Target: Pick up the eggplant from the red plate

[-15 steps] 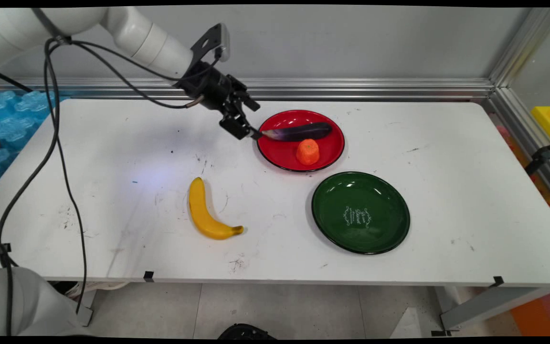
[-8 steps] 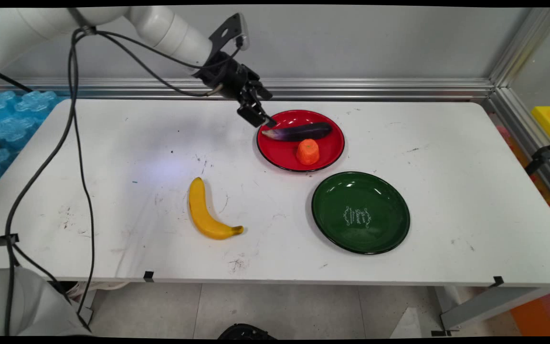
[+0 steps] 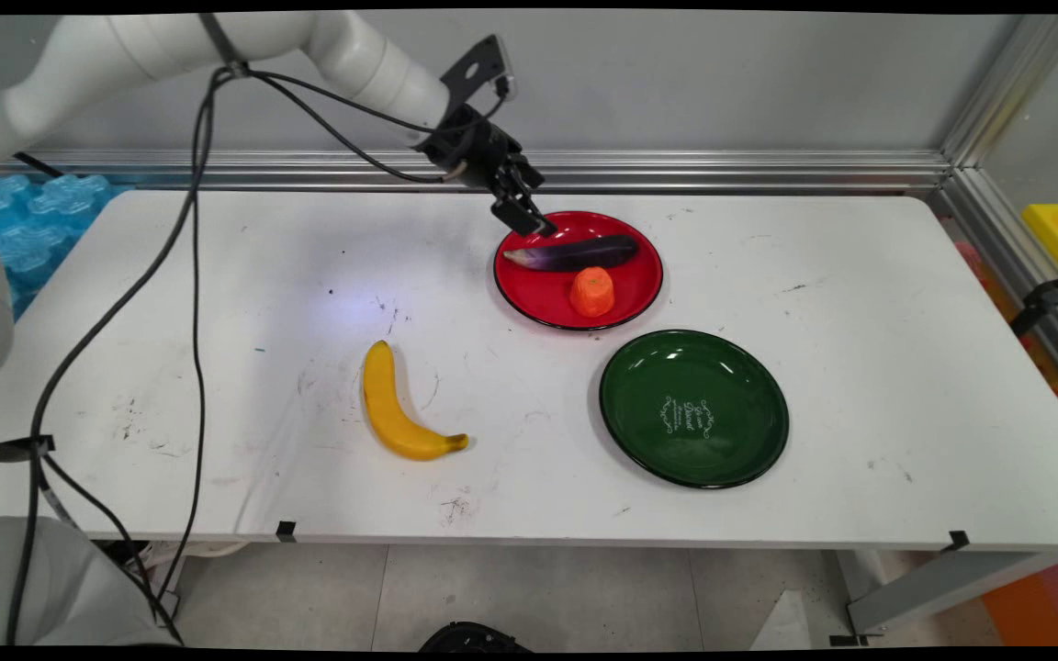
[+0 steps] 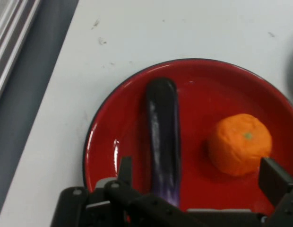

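Held above the far left rim of the red plate (image 3: 641, 296), the gripper (image 3: 536, 223) is seen tilted down and to the right at the end of the white arm (image 3: 373, 64), which reaches in from the upper left with black cables (image 3: 189, 275) hanging from it. Its fingers (image 4: 274, 182) are spread apart and nothing is held between them; in the hand view one finger is seen at the left of the eggplant's near end and the other at the right, near the orange. No contact with the plate or with what lies in it can be made out.

After the gripper, things are taken from largest to smallest. The white table (image 3: 860, 275) is marked with scuffs. The green plate (image 3: 639, 404) is set near the table's middle right, just in front of and to the right of the red plate, the two rims being close but apart; small pale lettering is borne at its centre. The red plate is set farther back. The banana (image 3: 391, 408) lies on the bare table, well apart from both plates, to the left. The eggplant (image 3: 575, 252) lies lengthwise across the back part of the red plate, its paler end toward the gripper. The orange (image 3: 592, 292) is placed just in front of the eggplant, in the same plate.
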Action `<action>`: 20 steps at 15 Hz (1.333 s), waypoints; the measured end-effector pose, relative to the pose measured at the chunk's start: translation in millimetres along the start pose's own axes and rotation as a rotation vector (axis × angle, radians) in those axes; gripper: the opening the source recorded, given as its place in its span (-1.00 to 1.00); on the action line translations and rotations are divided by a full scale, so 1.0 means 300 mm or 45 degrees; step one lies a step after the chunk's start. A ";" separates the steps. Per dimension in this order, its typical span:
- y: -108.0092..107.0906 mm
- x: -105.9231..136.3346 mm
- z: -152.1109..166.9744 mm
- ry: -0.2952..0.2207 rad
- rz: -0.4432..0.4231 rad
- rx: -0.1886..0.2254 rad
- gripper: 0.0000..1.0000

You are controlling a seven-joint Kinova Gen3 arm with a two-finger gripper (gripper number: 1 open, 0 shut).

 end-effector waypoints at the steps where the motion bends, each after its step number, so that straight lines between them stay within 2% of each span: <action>1: -0.009 0.002 0.028 -0.001 0.001 0.005 1.00; 11: -0.058 -0.001 0.258 -0.017 0.022 0.033 1.00; 20: -0.074 -0.014 0.381 -0.032 0.026 0.022 1.00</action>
